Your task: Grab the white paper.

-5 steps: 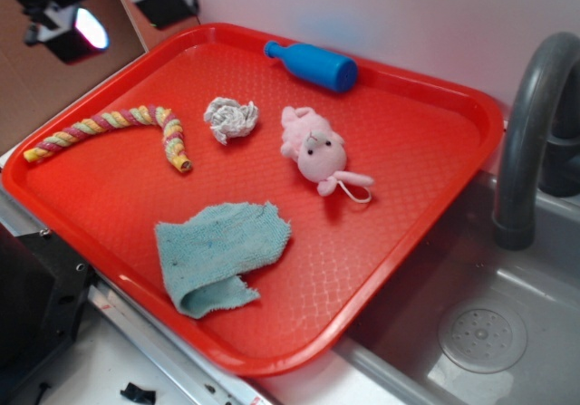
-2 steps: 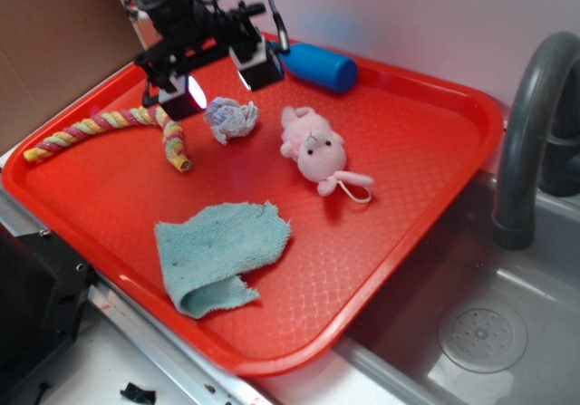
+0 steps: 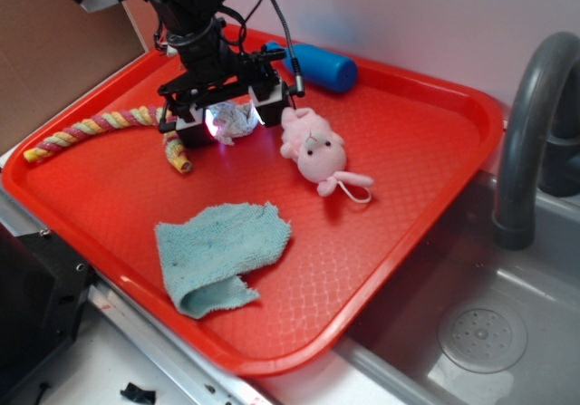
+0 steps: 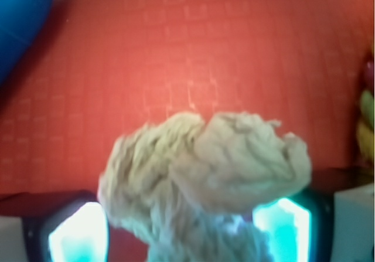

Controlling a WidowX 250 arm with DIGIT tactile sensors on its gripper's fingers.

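The white paper [image 3: 237,119], a small crumpled whitish-grey ball, lies on the red tray [image 3: 408,151] at the back left. My gripper [image 3: 227,121] is lowered over it with one finger on each side, jaws open around the ball. In the wrist view the paper [image 4: 217,168] fills the lower middle between the two lit pads [image 4: 79,232]; a strip of red tray shows between the left pad and the paper, while the right pad sits close against it. The gripper [image 4: 181,238] is not closed on it.
A pink plush toy [image 3: 313,151] lies just right of the gripper. A blue bottle [image 3: 317,65] lies behind it, a striped rope toy [image 3: 100,124] to the left and a light blue cloth [image 3: 222,251] in front. A grey faucet [image 3: 530,124] and sink [image 3: 507,332] are at the right.
The arm has come in from the top left and dropped down onto the tray, so its open fingers now straddle the paper. The other things have not moved.
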